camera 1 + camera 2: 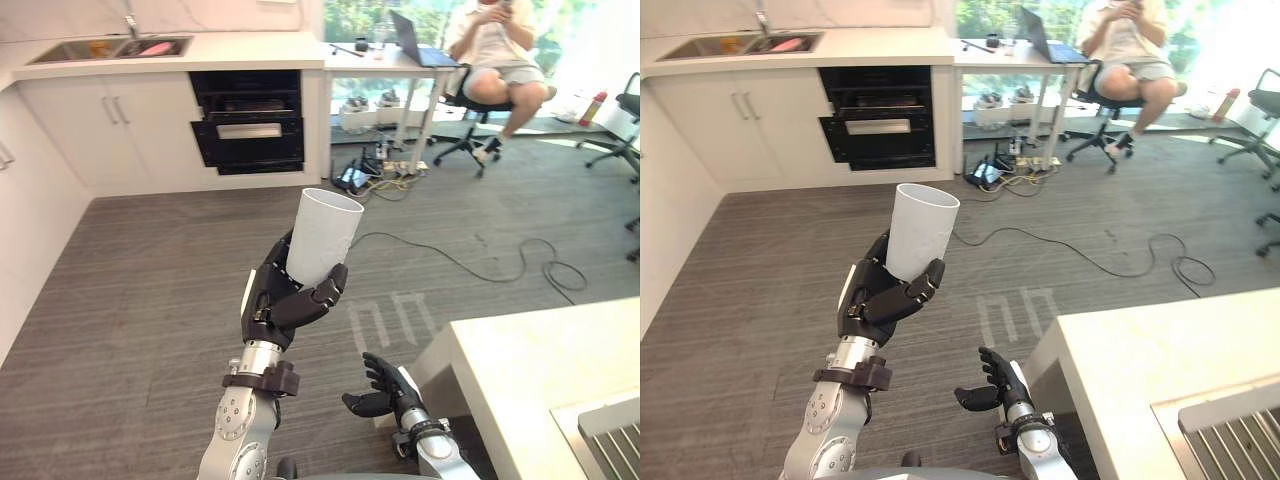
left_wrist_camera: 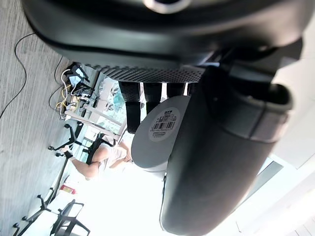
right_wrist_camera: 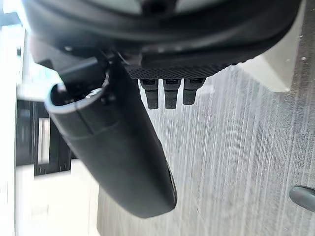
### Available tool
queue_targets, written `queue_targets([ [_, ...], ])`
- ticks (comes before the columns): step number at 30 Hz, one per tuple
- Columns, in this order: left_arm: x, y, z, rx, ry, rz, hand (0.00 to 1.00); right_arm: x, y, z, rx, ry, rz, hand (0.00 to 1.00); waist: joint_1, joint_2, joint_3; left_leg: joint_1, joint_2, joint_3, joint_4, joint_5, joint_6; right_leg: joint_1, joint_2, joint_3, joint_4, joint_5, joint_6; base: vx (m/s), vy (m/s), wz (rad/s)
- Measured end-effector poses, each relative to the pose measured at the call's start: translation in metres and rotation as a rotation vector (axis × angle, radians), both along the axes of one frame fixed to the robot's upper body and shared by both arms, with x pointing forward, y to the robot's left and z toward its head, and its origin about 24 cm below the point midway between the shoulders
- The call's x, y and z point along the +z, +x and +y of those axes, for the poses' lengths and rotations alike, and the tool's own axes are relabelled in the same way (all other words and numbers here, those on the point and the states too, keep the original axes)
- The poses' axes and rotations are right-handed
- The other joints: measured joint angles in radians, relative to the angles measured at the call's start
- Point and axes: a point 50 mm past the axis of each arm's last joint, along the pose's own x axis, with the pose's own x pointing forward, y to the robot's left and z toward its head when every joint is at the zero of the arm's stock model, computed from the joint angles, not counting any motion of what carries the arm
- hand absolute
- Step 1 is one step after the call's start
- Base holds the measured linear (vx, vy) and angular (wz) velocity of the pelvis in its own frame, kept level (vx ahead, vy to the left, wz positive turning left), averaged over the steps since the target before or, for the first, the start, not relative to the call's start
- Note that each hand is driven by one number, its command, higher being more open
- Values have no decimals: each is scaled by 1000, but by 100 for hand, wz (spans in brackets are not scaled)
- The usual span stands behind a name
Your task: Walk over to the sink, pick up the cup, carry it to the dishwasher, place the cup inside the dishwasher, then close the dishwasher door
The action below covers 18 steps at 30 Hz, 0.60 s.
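- Your left robot hand (image 1: 290, 300) has its fingers and thumb curled round the lower part of the tall white plastic cup (image 1: 325, 240). The cup is upright with its mouth up, in the air over the grey plank floor (image 1: 150, 290).
- The left wrist view shows the cup's base free, with nothing under it. The hold is on the smooth, tapering wall alone, so a jolt while walking could let the cup slide down and out.
- Your right robot hand (image 1: 385, 390) hangs low with relaxed, spread fingers and holds nothing. It is just beside the corner of the near white table (image 1: 520, 350), so a turn to that side could knock the arm against the edge.
- The black built-in dishwasher (image 1: 247, 120) is well away, under the far white counter beside the steel sink (image 1: 110, 48). You judge this to be the carrying step, with placing and door-closing not yet done.
- From here you cannot tell whether the dishwasher door is open. If you approach assuming it is, the cup could strike the front.
- A tangle of cords and power strips (image 1: 385, 170) lies on the floor beside the dishwasher's right edge. Drifting that way risks a stumble.
- A seated person (image 1: 495, 50) is at the desk beyond, so keep your path left of them.
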Motion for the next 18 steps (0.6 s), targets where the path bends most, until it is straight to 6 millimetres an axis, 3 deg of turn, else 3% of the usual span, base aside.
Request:
queue_targets([
  [4, -12, 5, -9, -29, 18, 51, 30, -2, -12, -24, -130, -32, 21, 90, -13, 11, -7, 4, 5, 2, 0, 0, -2, 11, 7, 2, -6, 2, -1, 4, -4, -1],
  [8, -21, 5, -11, -27, 63, 96, 30, 1, -10, -25, -157, -32, 6, 90, -6, 46, -6, 2, -1, -24, -5, 6, -8, 20, 17, -1, 13, -9, -5, -25, -23, 23],
  [12, -24, 5, 0, 32, 69, 115, 30, 4, -8, -30, -252, -24, -8, 90, 4, 62, -1, -11, -12, -117, 4, 10, -2, 26, 1, -93, 78, -56, -3, -58, -42, 67],
  [15, -23, 7, 7, 62, 70, 112, 30, 4, -9, -33, -296, -32, -8, 90, 5, 69, 10, -93, -26, -183, 77, 4, -6, 6, 2, -161, 96, -67, -5, -97, -37, 83],
  [18, -24, 7, 10, 81, 67, 121, 30, 7, -4, -39, -303, -52, -23, 90, 12, 83, 41, -175, 10, -49, 157, -54, 50, 2, -10, -280, 84, -63, -16, -126, -48, 115],
])
